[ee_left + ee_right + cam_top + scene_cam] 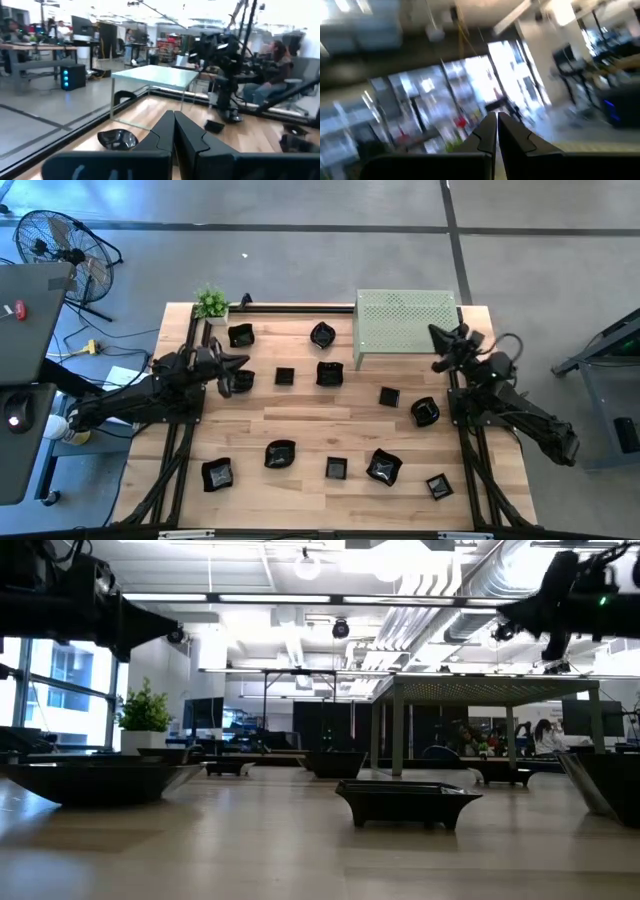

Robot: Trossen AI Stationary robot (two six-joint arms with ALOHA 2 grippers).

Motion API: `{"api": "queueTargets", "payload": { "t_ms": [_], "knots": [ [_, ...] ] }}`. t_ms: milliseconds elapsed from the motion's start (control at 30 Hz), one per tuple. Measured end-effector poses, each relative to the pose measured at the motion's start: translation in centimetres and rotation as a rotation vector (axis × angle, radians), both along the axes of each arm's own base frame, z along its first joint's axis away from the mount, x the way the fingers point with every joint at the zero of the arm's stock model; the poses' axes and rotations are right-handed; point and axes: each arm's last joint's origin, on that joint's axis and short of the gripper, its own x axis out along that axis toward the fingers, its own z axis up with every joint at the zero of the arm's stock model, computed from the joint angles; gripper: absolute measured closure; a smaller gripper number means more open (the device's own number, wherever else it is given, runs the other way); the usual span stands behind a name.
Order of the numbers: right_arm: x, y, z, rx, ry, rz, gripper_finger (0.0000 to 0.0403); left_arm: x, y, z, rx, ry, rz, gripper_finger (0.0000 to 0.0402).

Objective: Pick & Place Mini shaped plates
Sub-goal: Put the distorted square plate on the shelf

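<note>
Several small glossy black mini shaped plates lie scattered flat on the wooden table (pixel 330 425), among them one (pixel 284 376) near the middle, one (pixel 383 467) near the front and one (pixel 405 802) close in the low view. My left gripper (pixel 244 361) hovers shut above the table's left side, pointing toward the right edge, over a plate (pixel 242 380). Its shut fingers (pixel 174 120) show in the left wrist view, with a plate (pixel 117 139) beyond them. My right gripper (pixel 433 331) is shut, raised at the right side beside the pale green stand (pixel 405 320); its fingers (pixel 497 120) tip upward.
The pale green perforated stand (pixel 495 690) stands on legs at the far right. A small potted plant (pixel 211 302) sits at the far left corner. A black frame rail (pixel 300 307) runs along the far edge. Bare wood lies in the table's middle. People sit in the room behind.
</note>
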Motion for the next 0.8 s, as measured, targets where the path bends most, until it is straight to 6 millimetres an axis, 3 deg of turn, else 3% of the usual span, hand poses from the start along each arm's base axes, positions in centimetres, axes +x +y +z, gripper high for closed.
{"api": "queueTargets", "payload": {
  "t_ms": [233, 400, 567, 800],
  "knots": [
    [-0.7, 0.3, 1.4, -0.001, -0.208, -0.009, 0.0391, -0.4, 0.2, 1.1, -0.116, -0.156, 0.071, 0.0401],
    [-0.2, 0.5, 3.1, 0.037, 0.003, 0.07, 0.0401, -0.5, 0.4, 1.2, -0.258, -0.234, 0.108, 0.0401],
    [0.4, 0.8, 7.3, 0.137, 0.25, 0.11, 0.0401, -0.5, 0.6, 0.9, -0.351, -0.25, 0.171, 0.0401],
    [3.8, 0.8, 10.5, 0.346, 0.634, 0.289, 0.0402, -0.3, 0.6, -0.2, -0.37, -0.131, 0.187, 0.0401]
  ]
}}
